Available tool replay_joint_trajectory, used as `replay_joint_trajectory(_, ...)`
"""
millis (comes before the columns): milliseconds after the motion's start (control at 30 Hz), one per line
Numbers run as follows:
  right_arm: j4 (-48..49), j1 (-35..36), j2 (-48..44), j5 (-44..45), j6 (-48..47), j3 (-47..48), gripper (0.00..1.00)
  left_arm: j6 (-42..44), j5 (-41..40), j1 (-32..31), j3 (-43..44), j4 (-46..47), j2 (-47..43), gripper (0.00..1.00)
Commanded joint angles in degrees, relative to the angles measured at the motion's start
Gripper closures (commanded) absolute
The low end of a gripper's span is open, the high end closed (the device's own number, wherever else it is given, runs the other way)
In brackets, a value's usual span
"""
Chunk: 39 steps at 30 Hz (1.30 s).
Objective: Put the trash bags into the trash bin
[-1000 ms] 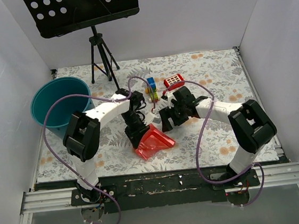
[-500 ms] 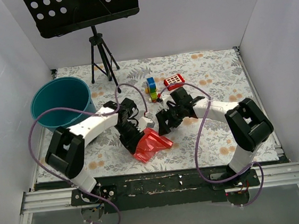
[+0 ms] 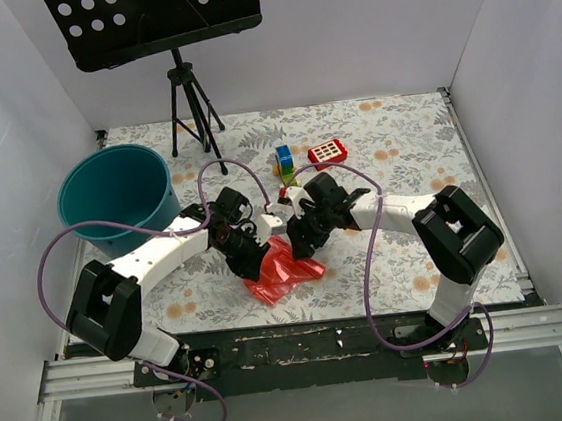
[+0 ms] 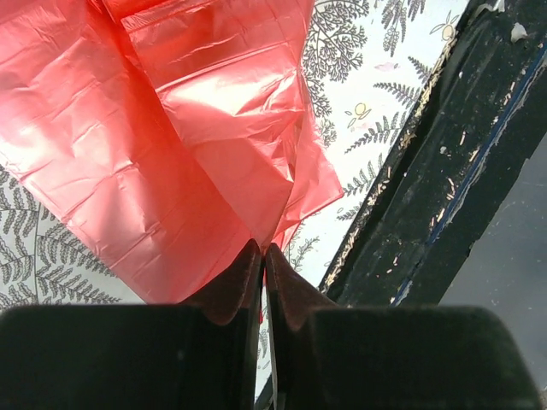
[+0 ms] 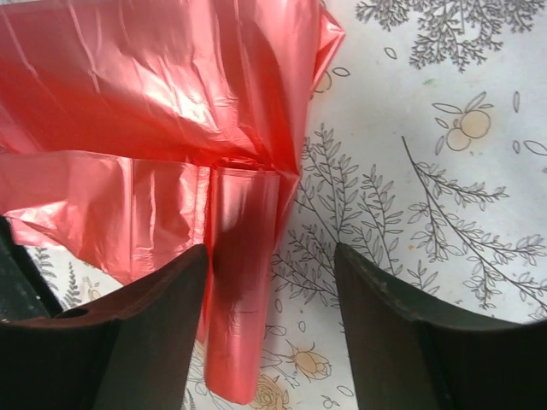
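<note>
Two tools are now on the bag, where a second ago there was only one. My left tool (image 4: 263,249) has its jaws pressed together with a pinch of the trash bag (image 4: 171,128) caught at their tips. In the left wrist view the red film fans up and to the left from that pinch. My right tool (image 5: 269,249) stood just right of the bag a second ago with its jaws at their widest. It has since come in over the bag and begun to narrow. Its jaws are apart, one on either side of a rolled fold of film at the lower middle of the right wrist view, and as far as I can tell they are not yet squeezing it. Over the same second the bag has stayed in about the same place in the overhead frame. It lies crumpled on the table (image 3: 405,147) just below centre. I read this as a second grip being set so the floppy film can be lifted clear. The trash bin (image 3: 113,188) sits at the left, well apart from the bag and with nothing red in it, so the carry is all ahead. The left arm (image 3: 155,256) has swung its elbow out to the lower left and reaches right, low. The right arm (image 3: 401,208) stretches left from its base.
</note>
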Motion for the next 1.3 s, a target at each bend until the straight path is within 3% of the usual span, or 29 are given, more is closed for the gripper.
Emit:
replay_joint_trajectory(0, -2.23, 0.49, 2.19, 4.78, -0.77, -0.7, 0.36, -0.94, 2.08, 0.16, -1.56, 1.73, -4.09, 0.96)
replay_joint_trajectory(67, -2.32, 0.84, 2.45, 6.98, -0.5, -1.14, 0.46, -1.82, 2.17, 0.16, -2.08, 2.34, -4.61, 0.96)
replay_joint_trajectory(267, -2.24, 3.56, 2.98, 8.74, -1.47, -2.19, 0.43, -4.98, 2.69, 0.16, -4.37, 4.71, -8.21, 0.97)
replay_joint_trajectory(433, -1.45, 5.06, 3.86, 15.23, -0.42, -3.59, 0.58, -6.04, 1.91, 0.16, -6.48, 7.35, -13.75, 0.96)
replay_joint_trajectory(567, -0.92, 4.8, 4.3, 18.59, 0.2, -4.13, 0.6, -7.09, 0.06, 0.24, -6.05, 9.02, -15.95, 0.92)
replay_joint_trajectory(600, -0.74, 4.8, 4.04, 18.07, -0.58, -4.04, 0.83, -7.62, -0.81, 0.25, -5.43, 9.55, -16.04, 0.9)
replay_joint_trajectory(633, -0.74, 4.8, 3.25, 19.45, -1.11, -3.69, 0.98, -8.32, -1.86, 0.25, -4.64, 10.33, -16.13, 0.87)
replay_joint_trajectory(867, -4.95, 1.2, -12.82, 21.5, -10.86, 1.14, 0.99, -13.07, -7.68, 0.68, -0.24, 22.27, -17.36, 0.39)
replay_joint_trajectory(1000, -6.02, 0.84, -21.79, 19.38, -16.31, 4.31, 0.99, -12.99, -6.81, 0.68, 2.12, 33.44, -13.07, 0.3)
replay_joint_trajectory(1133, -5.58, 0.84, -28.21, 21.12, -19.4, 5.98, 0.99, -11.31, 0.83, 1.39, 7.56, 42.05, -6.04, 0.29)
replay_joint_trajectory(1267, -8.55, 0.75, -28.84, 24.55, -19.14, 10.45, 0.99, -11.84, 7.61, 1.48, 13.28, 46.63, 0.99, 0.29)
